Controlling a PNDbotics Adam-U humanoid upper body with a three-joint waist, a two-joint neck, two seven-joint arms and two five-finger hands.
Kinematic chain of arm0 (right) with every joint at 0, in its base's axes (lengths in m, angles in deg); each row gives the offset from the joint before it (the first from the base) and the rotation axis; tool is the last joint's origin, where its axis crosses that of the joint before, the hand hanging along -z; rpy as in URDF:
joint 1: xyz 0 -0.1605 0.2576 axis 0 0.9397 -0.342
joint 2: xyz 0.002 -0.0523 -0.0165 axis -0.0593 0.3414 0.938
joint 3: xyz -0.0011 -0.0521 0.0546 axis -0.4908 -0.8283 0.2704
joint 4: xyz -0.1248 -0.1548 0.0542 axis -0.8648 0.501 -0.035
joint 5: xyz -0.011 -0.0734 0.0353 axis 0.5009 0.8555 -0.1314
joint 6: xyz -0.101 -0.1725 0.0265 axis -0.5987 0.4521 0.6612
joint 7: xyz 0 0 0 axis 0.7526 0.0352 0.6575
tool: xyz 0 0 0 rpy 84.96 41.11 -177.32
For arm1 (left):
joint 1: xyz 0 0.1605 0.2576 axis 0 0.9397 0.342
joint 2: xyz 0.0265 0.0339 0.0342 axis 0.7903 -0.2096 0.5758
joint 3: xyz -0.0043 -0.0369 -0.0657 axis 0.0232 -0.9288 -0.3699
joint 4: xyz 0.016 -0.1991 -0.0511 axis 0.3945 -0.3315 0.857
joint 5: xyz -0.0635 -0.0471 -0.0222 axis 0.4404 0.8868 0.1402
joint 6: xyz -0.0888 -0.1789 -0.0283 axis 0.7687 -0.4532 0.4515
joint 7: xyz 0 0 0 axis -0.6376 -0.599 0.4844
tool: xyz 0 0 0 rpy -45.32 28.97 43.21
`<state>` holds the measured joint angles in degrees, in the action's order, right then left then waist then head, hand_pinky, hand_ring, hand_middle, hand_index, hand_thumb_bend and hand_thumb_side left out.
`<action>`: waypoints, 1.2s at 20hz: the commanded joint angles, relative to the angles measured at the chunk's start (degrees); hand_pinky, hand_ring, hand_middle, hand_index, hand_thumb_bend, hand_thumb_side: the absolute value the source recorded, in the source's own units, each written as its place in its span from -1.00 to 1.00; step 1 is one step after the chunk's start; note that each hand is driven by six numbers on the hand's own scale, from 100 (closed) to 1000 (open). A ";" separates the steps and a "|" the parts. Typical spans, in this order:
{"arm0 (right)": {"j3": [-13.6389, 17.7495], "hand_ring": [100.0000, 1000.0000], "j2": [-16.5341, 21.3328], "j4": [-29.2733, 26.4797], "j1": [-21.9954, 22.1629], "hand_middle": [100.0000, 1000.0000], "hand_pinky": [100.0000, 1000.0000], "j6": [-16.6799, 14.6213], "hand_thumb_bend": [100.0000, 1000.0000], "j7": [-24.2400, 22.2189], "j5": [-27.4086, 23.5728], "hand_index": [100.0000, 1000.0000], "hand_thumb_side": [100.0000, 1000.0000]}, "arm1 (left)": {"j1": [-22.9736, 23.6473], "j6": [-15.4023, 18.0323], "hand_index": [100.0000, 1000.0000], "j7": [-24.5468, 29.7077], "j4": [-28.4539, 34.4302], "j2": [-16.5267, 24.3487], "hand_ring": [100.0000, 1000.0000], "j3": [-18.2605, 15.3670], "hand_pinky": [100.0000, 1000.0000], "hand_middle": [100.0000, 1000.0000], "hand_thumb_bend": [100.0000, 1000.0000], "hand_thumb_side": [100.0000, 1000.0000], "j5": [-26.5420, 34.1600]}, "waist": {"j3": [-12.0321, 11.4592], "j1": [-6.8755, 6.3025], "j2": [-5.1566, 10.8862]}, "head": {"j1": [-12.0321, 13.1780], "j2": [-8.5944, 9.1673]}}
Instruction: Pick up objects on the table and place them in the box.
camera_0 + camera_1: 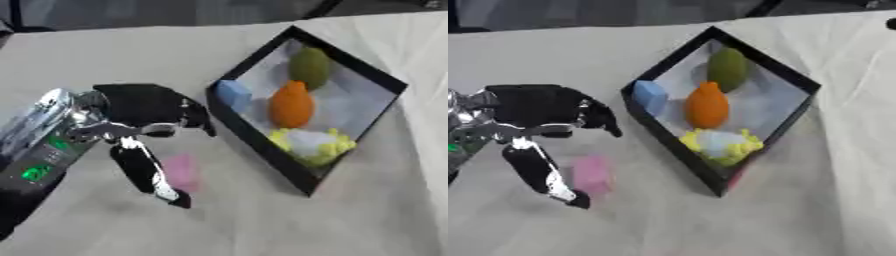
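Observation:
A small pink block (592, 174) lies on the pale cloth to the left of the box. My left hand (144, 117) hovers over it, open, the thumb (149, 172) stretched down beside the block and the fingers (194, 115) spread toward the box; the block is not gripped. The black-rimmed box (254, 135) sits turned like a diamond. Inside it are a green oval thing (310, 66), an orange pear-shaped thing (291, 105), a light blue block (234, 94) at the left wall and a yellow and white thing (311, 144). My right hand is out of sight.
The pale cloth (710, 225) covers the table, with open room in front of and to the right of the box. The table's far edge (157, 27) runs along the top, dark beyond it.

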<state>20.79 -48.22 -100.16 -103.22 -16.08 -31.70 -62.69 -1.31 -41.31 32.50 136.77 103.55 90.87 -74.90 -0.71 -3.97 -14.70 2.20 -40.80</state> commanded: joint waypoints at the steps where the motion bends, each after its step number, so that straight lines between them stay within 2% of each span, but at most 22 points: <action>1: 0.61 0.42 1.12 -0.68 -0.45 0.61 0.80 0.19 -1.00 0.05 0.45 0.81 -0.06 | -0.25 0.86 0.70 -0.34 -1.70 0.27 0.55 -0.05 0.56 0.43 0.30 0.28 -2.23 | 0.15 0.42 1.04 | 0.36 0.23; 8: 0.69 0.42 0.91 -0.62 -0.30 0.61 0.80 0.22 -1.00 0.11 0.50 0.81 -0.06 | 0.56 1.31 0.66 -2.06 -7.46 -0.84 0.49 0.00 0.52 0.35 0.28 0.32 -6.63 | 0.43 0.46 0.96 | 0.87 0.55; 13: 0.70 0.42 0.77 -0.57 -0.29 0.61 0.80 0.23 -1.00 0.11 0.55 0.81 -0.06 | 0.95 0.86 0.63 -3.82 -10.63 -1.72 0.46 -0.01 0.50 0.31 0.13 0.34 -8.06 | 0.55 0.60 0.79 | 1.44 0.82; 16: 0.73 0.42 0.70 -0.53 -0.21 0.61 0.80 0.23 -1.00 0.11 0.65 0.81 -0.06 | 1.23 0.61 0.62 -4.39 -11.74 -2.01 0.44 0.04 0.49 0.30 0.11 0.34 -8.60 | 0.68 0.71 0.68 | 1.67 0.79; 24: 0.69 0.42 0.61 -0.47 -0.19 0.61 0.80 0.19 -1.00 0.02 0.73 0.81 -0.06 | 1.72 1.00 0.50 -4.03 -12.65 -2.10 0.27 0.37 0.41 0.10 0.10 0.33 -9.48 | 0.88 0.85 0.47 | 1.83 0.66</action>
<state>20.80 -48.71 -100.12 -103.14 -15.98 -31.63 -62.28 0.98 -40.47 28.47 123.96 100.56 91.58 -84.00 0.07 -3.97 -14.75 3.84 -40.65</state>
